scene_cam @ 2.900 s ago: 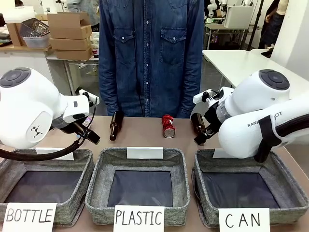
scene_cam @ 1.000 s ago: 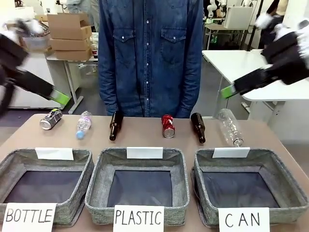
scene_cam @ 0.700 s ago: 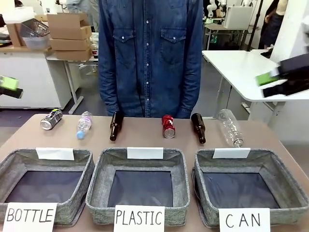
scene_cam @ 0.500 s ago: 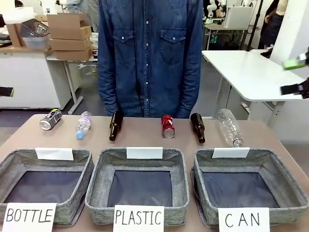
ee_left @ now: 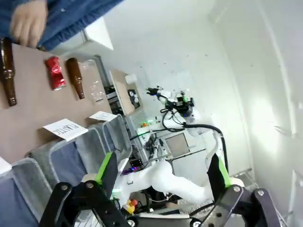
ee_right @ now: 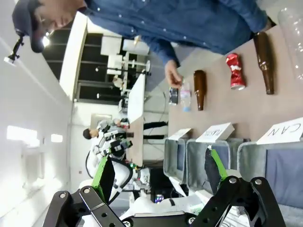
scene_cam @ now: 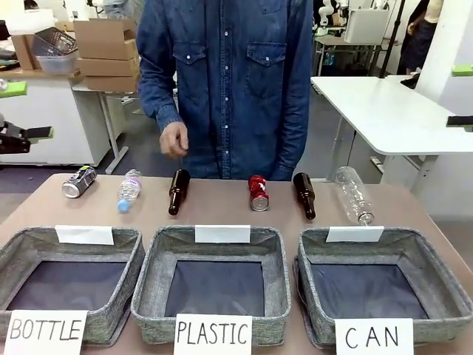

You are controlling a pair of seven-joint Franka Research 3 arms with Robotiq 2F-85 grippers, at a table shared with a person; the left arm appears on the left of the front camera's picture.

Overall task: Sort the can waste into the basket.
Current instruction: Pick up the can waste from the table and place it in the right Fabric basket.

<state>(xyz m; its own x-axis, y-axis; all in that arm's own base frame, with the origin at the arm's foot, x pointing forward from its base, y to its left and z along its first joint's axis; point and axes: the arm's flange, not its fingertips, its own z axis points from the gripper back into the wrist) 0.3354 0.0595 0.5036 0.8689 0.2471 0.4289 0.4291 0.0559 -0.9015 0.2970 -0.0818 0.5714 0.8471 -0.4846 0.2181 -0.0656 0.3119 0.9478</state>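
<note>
Sorting has not begun: the grey woven-fabric basket signed "CAN" (scene_cam: 443, 272), lower right, looks empty as far as its dark lining shows. The left gripper (scene_cam: 26, 111) and right gripper (scene_cam: 460, 95) hang at the frame's edges, jaws spread wide, holding nothing. Next, I judge, one must descend onto the dented red metal can (scene_cam: 258, 192), upper centre; the black-blue metal can (scene_cam: 77, 182) lies upper left. Count: two cans, two brown glass bottles (scene_cam: 177, 191) (scene_cam: 304, 194), two clear plastic bottles (scene_cam: 128, 190) (scene_cam: 352, 194), two other baskets (scene_cam: 29, 234) (scene_cam: 151, 259)

Light: bright, even, indoor; shadows soft and faint on the table (scene_cam: 222, 211). Front view: sharp. Wrist views: tilted, bent at edges; wall (ee_left: 255, 71) beyond the table washed out by glare.
</note>
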